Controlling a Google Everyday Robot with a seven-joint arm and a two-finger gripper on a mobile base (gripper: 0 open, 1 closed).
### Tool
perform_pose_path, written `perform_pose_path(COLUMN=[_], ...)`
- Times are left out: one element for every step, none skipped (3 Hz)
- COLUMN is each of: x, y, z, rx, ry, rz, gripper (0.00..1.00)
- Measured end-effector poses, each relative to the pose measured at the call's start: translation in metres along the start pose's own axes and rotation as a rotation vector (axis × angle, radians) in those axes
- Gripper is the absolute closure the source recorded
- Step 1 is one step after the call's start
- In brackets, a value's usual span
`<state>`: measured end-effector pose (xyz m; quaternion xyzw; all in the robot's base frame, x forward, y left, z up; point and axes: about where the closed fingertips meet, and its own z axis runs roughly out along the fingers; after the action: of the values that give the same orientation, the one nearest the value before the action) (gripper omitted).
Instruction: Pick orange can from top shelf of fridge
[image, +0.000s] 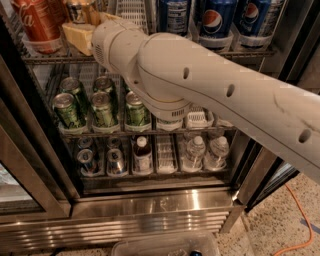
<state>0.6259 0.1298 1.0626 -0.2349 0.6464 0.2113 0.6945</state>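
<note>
The orange can (82, 10) stands upright at the top left, on the top shelf (50, 58) of the fridge (150, 202). It is golden-orange, and only its middle part shows. My gripper (80, 36) is beige and sits at the end of the white arm (200, 85). It reaches into the top shelf directly in front of the can's lower part and hides it. A red-orange cola can (37, 25) stands just left of the gripper.
Blue Pepsi cans (215, 20) line the top shelf on the right, beside a white lane tray (130, 10). Green cans (102, 107) fill the middle rack. Bottles (142, 155) and small cans (87, 160) fill the bottom rack. The glass door (20, 165) stands open at the right. An orange cable (295, 225) lies on the floor.
</note>
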Motion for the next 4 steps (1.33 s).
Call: perform_pose_path(x=[0.0010, 0.0004, -0.0013, -0.0074], y=[-0.0036, -0.0046, -0.0058, -0.0089], z=[0.0032, 0.0037, 0.0046, 0.0076], rx=[0.013, 0.015, 0.018, 0.022], ry=[-0.001, -0.005, -0.012, -0.032], rz=[0.002, 0.000, -0.004, -0.017], gripper=[1.00, 1.00, 1.00, 1.00])
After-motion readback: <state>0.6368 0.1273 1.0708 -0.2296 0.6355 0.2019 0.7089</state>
